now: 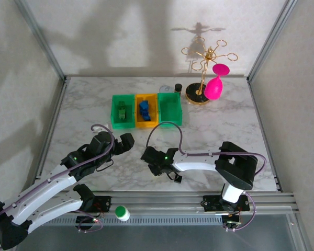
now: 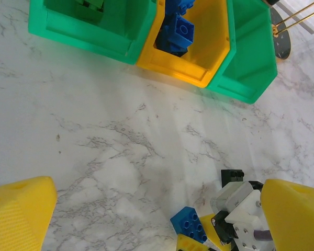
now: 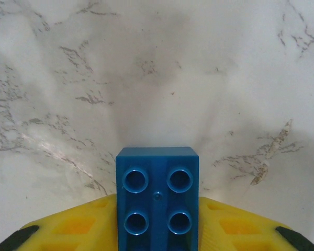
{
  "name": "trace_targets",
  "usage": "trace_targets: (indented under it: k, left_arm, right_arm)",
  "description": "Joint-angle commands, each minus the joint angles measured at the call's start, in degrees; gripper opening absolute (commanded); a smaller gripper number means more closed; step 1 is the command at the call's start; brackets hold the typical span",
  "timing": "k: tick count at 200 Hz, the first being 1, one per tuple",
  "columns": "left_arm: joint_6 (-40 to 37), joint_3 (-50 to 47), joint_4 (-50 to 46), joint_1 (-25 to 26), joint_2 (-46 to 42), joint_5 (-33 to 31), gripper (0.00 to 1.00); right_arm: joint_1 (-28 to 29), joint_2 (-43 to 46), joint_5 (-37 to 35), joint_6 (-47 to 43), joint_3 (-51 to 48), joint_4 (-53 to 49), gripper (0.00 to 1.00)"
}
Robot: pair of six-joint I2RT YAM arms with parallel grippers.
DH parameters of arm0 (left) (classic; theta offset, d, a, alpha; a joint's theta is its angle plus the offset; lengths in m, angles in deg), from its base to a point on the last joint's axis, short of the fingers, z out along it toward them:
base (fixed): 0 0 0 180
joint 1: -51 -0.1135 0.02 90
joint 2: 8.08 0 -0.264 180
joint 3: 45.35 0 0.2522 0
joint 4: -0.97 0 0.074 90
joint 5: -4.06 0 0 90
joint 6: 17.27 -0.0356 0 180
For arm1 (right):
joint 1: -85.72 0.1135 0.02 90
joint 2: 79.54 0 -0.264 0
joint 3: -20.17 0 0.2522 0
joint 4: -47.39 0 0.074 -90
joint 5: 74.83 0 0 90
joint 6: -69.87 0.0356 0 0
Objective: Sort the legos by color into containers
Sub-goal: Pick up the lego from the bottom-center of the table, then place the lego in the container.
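Nearest, a round green-and-white cap (image 1: 122, 213) sits on the front rail by the left arm's base. Beyond it the right gripper (image 1: 156, 162) pinches a blue brick (image 3: 157, 198) between its yellow fingers (image 3: 240, 230), over the marble table (image 1: 83, 115). Just to its left the left gripper (image 1: 123, 142) hangs with its fingers (image 2: 21, 214) spread wide. Farther back three bins stand in a touching row: the left green bin (image 1: 115, 112) holds green bricks (image 1: 122, 111), the yellow-orange bin (image 1: 137, 112) holds blue bricks (image 1: 145, 109), then the right green bin (image 1: 170, 110). Behind them stands a gold rack (image 1: 205, 57) with a pink glass (image 1: 214, 88).
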Motion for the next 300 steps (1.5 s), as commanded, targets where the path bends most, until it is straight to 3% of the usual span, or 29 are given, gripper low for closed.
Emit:
trace_targets:
  k: [1, 74, 115, 196, 300]
  left_arm:
    - [-0.8, 0.7, -0.4, 0.5, 0.1, -1.9, 1.00]
    - [-2.4, 2.8, -0.7, 0.2, 0.3, -4.6, 0.99]
    - [-4.4, 4.2, 1.0, -1.3, 2.1, -5.1, 0.99]
    - [-7.4, 6.5, 6.2, -10.1, 6.7, -0.6, 0.99]
    - [-6.0, 4.9, 10.0, -13.2, 9.5, 0.6, 1.00]
  right_arm:
    - [-0.9, 2.2, -0.4, 1.0, 1.4, -0.3, 0.37]
    - [-5.7, 6.6, 1.4, 1.6, 5.0, -0.4, 0.35]
    - [-9.9, 4.4, 0.9, -0.6, 12.1, -0.1, 0.35]
    - [-19.7, -11.8, -1.5, -6.5, 33.0, 5.0, 0.35]
    - [-25.3, -28.8, -0.4, -9.6, 48.9, 8.2, 0.38]
